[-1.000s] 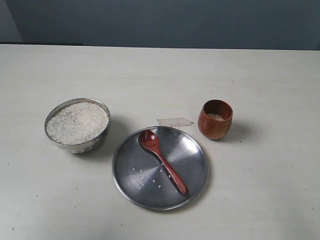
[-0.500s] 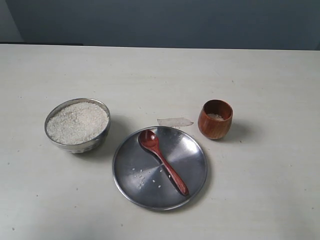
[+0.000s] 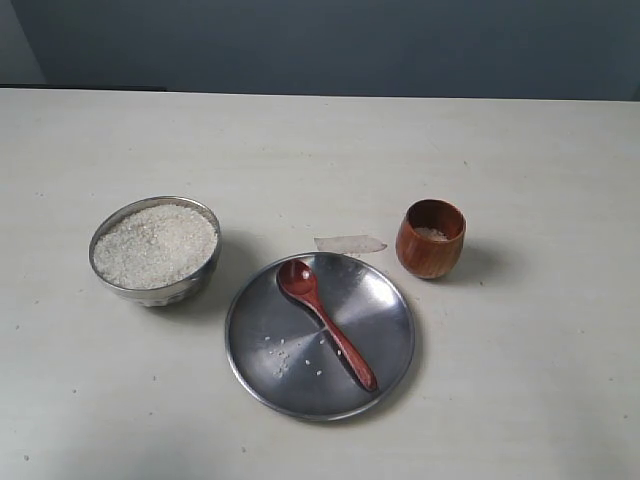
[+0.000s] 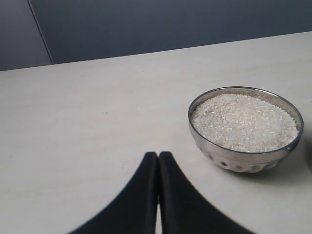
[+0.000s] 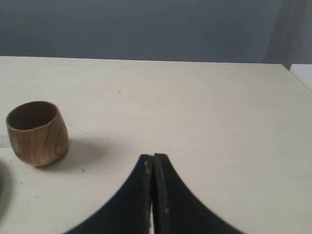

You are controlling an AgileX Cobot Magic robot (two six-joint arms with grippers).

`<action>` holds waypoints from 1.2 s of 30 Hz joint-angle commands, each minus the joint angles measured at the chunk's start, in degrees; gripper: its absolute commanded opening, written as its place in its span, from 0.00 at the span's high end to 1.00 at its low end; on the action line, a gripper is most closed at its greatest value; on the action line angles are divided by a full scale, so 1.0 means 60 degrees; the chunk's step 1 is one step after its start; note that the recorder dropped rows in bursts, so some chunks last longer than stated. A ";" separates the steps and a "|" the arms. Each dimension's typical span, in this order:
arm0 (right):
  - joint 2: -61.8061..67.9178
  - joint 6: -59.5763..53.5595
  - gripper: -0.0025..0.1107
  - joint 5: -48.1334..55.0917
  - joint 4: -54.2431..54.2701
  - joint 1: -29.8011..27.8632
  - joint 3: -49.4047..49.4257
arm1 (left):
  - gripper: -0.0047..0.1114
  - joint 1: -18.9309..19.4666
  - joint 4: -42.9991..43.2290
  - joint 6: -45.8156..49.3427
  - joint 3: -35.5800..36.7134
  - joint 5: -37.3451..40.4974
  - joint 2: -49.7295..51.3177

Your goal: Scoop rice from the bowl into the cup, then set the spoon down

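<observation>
On the table [image 3: 530, 400] in the exterior view, the spoon [image 3: 326, 323] is lying on the plate [image 3: 385, 300] between the bowl [image 3: 172, 292] of rice [image 3: 155, 245] and the cup [image 3: 430, 248], while the left wrist view is showing the left gripper [image 4: 158, 158] closed and empty near the bowl, the right wrist view is showing the right gripper [image 5: 152, 159] likewise near the cup, so both are probably best keeping clear of the spoon, nothing on the table having moved since the earlier frames.

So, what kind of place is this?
Probably a staged test bench, not a real kitchen: a plain pale table, a bare dark wall, and only the bowl of rice, spoon, plate, cup and a small clear object.
</observation>
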 commanded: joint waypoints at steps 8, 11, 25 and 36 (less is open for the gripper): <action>-0.0032 0.0000 0.98 -0.0115 0.0001 -0.0058 0.0040 | 0.96 0.0019 -0.0470 0.0000 0.0028 -0.0054 -0.0063; -0.0032 0.0000 0.98 -0.0115 0.0001 -0.0058 0.0040 | 0.96 0.0019 -0.0430 0.0000 0.0028 -0.0054 -0.0063; -0.0032 0.0000 0.98 -0.0115 0.0001 -0.0058 0.0040 | 0.96 0.0019 -0.0282 0.0000 0.0028 -0.0054 -0.0063; -0.0032 0.0000 0.98 -0.0115 0.0001 -0.0058 0.0040 | 0.96 0.0019 -0.0282 0.0000 0.0028 -0.0054 -0.0063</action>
